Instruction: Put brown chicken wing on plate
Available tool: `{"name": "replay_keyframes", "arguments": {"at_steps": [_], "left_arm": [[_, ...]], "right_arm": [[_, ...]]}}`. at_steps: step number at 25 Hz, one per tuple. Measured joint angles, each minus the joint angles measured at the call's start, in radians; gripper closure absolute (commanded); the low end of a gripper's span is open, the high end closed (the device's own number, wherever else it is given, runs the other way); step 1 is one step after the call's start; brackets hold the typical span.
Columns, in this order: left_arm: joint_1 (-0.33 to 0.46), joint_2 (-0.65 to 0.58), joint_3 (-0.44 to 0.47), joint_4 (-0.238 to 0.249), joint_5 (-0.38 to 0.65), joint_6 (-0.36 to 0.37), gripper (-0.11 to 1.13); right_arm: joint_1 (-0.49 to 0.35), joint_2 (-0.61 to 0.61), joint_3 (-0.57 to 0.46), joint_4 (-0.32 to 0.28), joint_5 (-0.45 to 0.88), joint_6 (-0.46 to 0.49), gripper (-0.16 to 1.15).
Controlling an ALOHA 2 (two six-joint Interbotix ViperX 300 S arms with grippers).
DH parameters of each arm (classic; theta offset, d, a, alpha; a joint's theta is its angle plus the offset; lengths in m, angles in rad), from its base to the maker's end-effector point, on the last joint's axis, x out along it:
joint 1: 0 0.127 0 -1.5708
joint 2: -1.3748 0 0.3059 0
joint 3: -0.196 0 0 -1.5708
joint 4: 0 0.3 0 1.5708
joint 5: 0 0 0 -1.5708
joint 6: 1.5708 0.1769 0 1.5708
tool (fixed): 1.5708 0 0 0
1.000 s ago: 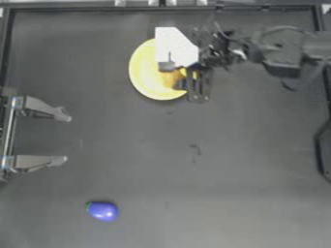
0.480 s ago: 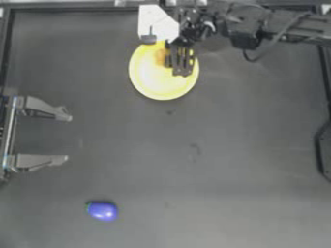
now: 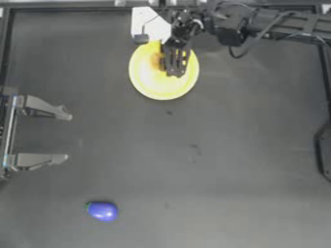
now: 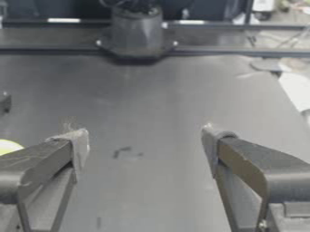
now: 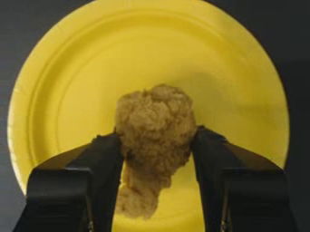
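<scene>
In the right wrist view the brown chicken wing [image 5: 156, 131] is a lumpy tan piece pinched between my right gripper's [image 5: 157, 138] two dark jaws. It hangs just over the middle of the yellow plate [image 5: 91, 68]. From the top view the plate [image 3: 145, 80] lies at the far centre of the table. The right gripper [image 3: 174, 60] hovers above it and mostly hides the wing. My left gripper [image 3: 65, 137] is parked at the left edge, open and holding nothing, also seen as the left gripper [image 4: 142, 140] in its own wrist view.
A blue eggplant [image 3: 102, 211] lies near the front left. The white piece at the far edge, near the plate's rim, is part of the right arm's wrist. The right arm [image 3: 259, 24] stretches along the far edge.
The right gripper carried the wing from the plate's right rim leftward and toward the far edge, and now sits over the plate's centre. The left arm stayed still.
</scene>
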Motion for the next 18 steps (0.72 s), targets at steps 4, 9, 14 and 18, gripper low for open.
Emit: {"name": "replay_keyframes", "arguments": {"at_steps": [4,9,14,18], "left_arm": [[0.002,0.005,0.000,0.000,0.000,0.000,-0.01],[0.002,0.012,0.000,0.000,-0.002,0.000,-0.01],[0.002,0.012,0.000,0.000,0.000,0.000,-0.01],[0.002,0.014,0.000,0.000,0.000,0.000,-0.01]], "right_arm": [[0.002,0.014,-0.005,0.008,0.002,-0.012,0.80],[0.000,0.037,-0.029,0.006,0.015,-0.025,0.76],[0.002,0.067,-0.074,0.005,0.060,-0.026,0.65],[0.002,0.086,-0.114,0.011,0.120,-0.031,0.40]]}}
